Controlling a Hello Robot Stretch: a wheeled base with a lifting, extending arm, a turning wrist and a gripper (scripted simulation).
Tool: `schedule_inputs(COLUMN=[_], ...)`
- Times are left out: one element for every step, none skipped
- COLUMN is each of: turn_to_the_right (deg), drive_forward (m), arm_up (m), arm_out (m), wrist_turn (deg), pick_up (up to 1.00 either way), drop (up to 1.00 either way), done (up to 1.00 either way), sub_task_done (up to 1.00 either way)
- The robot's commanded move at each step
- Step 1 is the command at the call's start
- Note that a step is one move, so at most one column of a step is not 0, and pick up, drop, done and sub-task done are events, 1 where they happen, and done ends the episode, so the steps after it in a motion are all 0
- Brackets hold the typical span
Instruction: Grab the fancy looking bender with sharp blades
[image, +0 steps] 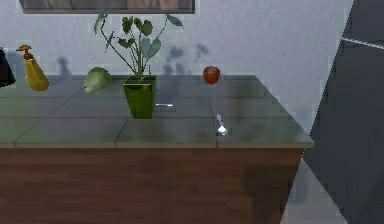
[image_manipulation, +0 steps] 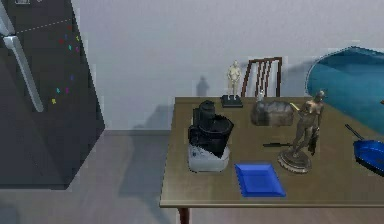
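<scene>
The blender (image_manipulation: 210, 140) stands upright on the left part of a brown wooden table (image_manipulation: 330, 190) in the arm side view. It has a white base and a dark jar and lid on top. It sits near the table's left edge, with a flat blue plate (image_manipulation: 259, 180) just to its right and nearer the front.
The table also carries a bronze statue (image_manipulation: 305, 130), a small pale figurine (image_manipulation: 233, 80), a brown lump (image_manipulation: 272, 112) and a blue pan (image_manipulation: 368, 152); a chair (image_manipulation: 265, 72) stands behind. A dark fridge (image_manipulation: 40, 90) is left. Ahead, a tiled counter (image: 60, 125) holds a potted plant (image: 140, 95), an apple (image: 211, 74) and a yellow bottle (image: 35, 72).
</scene>
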Motion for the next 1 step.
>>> schedule_inputs(turn_to_the_right=[0.0], drive_forward=[0.0], arm_up=[0.38], arm_out=[0.0], wrist_turn=[0.0], pick_up=[0.0], drop=[0.0], done=[0.0], sub_task_done=[0.0])
